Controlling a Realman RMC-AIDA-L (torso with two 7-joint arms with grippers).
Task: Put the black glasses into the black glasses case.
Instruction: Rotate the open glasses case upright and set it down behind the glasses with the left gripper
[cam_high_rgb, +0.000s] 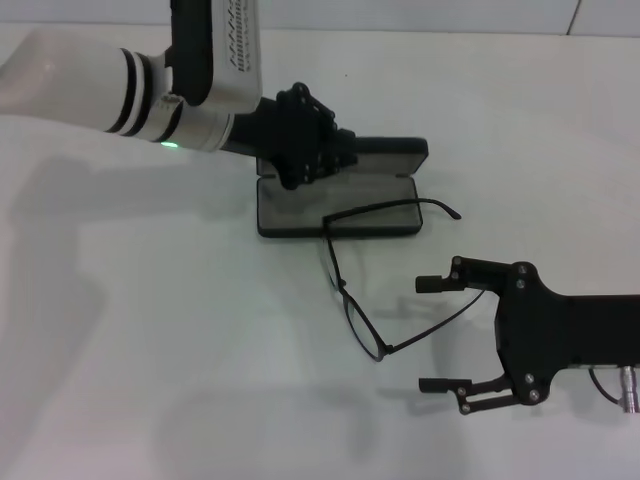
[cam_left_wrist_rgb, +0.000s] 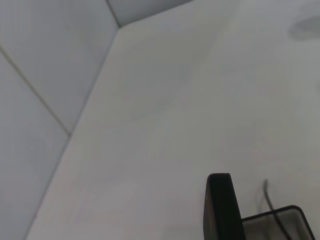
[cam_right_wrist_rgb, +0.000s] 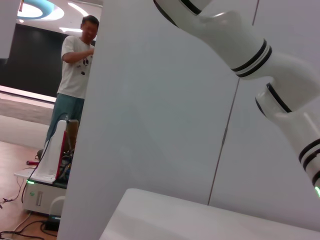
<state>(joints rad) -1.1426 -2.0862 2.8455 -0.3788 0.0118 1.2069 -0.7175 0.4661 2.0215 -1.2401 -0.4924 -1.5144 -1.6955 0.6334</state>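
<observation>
Nearest you, at about four o'clock above the white surface (cam_high_rgb: 130, 380), your right hand (cam_high_rgb: 432, 334) hovers with its fingers spread wide and nothing between them, the opening turned toward nine o'clock. One slim temple arm of the black glasses (cam_high_rgb: 362, 300) runs toward the upper finger and appears to pass just beside it, though from the head view you can't tell whether metal touches metal. That wide spread reads as an approach posture, lined up so the fingers could take the temple arm or the frame front. The glasses themselves lie open near the middle, lenses at around six o'clock of the case, the other temple arm stretching over the tray's front edge toward two o'clock, so they're partly over the case but not in it. Farther back, at twelve o'clock, the black glasses case (cam_high_rgb: 345, 208) sits open, grey lining up, lid standing behind. Your left hand (cam_high_rgb: 305, 135) is moving above the case's back left part; whether its fingers are clenched or released you can't tell, as the knuckles hide them. The left wrist view shows just the lid's edge and a corner of the tray.
</observation>
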